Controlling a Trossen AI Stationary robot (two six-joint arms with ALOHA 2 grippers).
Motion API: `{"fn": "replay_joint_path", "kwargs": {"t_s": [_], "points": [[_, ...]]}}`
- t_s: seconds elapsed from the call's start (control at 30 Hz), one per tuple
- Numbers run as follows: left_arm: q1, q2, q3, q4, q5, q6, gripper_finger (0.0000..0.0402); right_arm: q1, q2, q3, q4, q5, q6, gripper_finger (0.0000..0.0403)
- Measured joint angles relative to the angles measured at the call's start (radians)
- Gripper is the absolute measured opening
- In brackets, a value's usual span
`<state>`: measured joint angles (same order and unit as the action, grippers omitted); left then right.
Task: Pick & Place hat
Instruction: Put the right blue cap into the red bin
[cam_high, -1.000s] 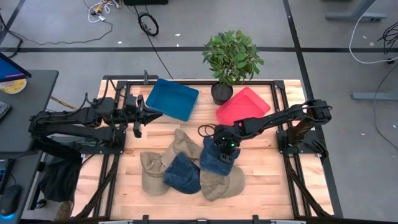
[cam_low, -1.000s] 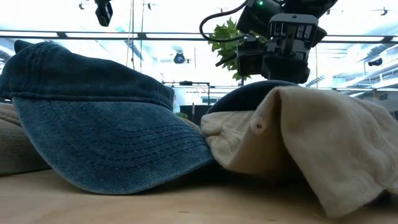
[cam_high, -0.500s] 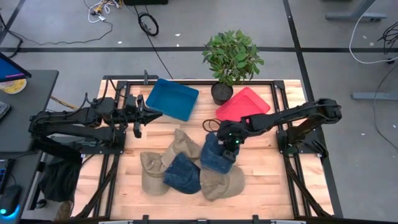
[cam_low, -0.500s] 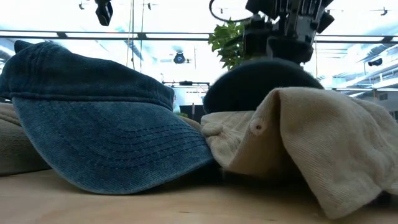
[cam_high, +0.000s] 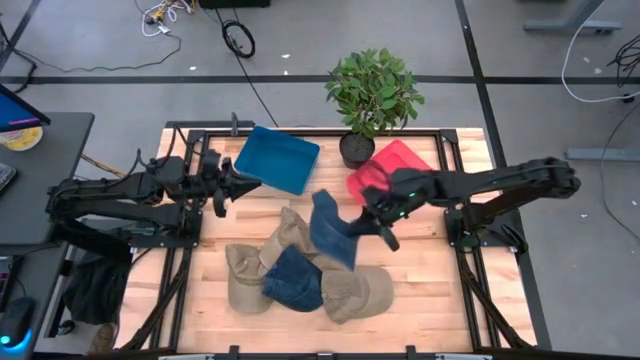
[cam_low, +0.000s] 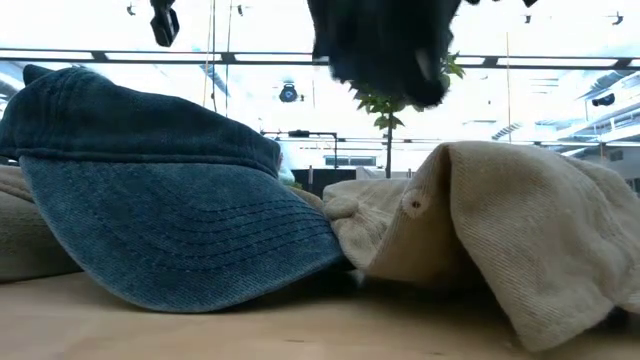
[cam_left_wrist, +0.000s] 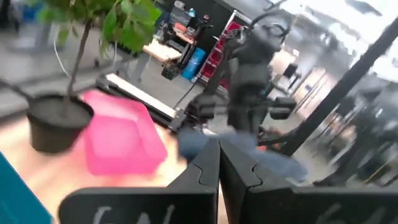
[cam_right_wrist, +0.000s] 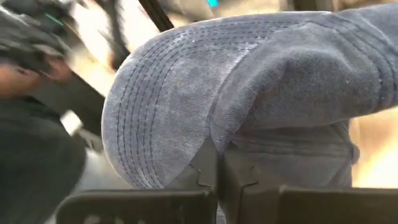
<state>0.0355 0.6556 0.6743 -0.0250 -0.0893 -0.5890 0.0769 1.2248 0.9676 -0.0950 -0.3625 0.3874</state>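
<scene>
Hats remain piled at the table's middle: you see tan ones (cam_high: 355, 293) and another denim cap (cam_high: 293, 280). Your left gripper (cam_high: 226, 186) waits pinched shut, empty, beside the blue tray (cam_high: 278, 158). Your right gripper (cam_high: 372, 222), clamped on the denim hat (cam_high: 330, 230), holds it aloft; placing is left.

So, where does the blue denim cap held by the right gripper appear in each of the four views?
High view: the blue denim cap hangs at table centre, left of the right gripper.
Low view: a dark shape at top centre, above the tan cap.
Left wrist view: blurred blue patch at centre, identity uncertain.
Right wrist view: large across the centre and right.
Shared landmark: potted plant, seen in the high, low and left wrist views.
</scene>
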Motion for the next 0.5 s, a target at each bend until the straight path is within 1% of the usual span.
{"fn": "replay_joint_path", "kwargs": {"t_s": [0.13, 0.23, 0.33, 0.4, 0.5], "points": [[0.031, 0.000, 0.000, -0.048, 0.000, -0.285, 0.0005, 0.000, -0.037, 0.000, 0.133, 0.006, -0.119, 0.0000], [0.056, 0.000, 0.000, -0.082, 0.017, -0.427, 0.0005, 0.000, -0.044, 0.000, 0.165, 0.027, -0.207, 0.0000], [0.069, 0.000, 0.000, -0.103, 0.033, -0.470, 0.0005, 0.000, -0.045, 0.000, 0.141, 0.093, -0.261, 0.0000], [0.071, 0.000, 0.000, -0.106, 0.034, -0.473, 0.0005, -0.002, -0.044, 0.000, 0.123, 0.135, -0.268, 0.0000], [0.071, 0.000, 0.000, -0.106, 0.034, -0.473, 0.0005, -0.002, -0.051, 0.000, 0.089, 0.150, -0.265, 0.0000]]}}
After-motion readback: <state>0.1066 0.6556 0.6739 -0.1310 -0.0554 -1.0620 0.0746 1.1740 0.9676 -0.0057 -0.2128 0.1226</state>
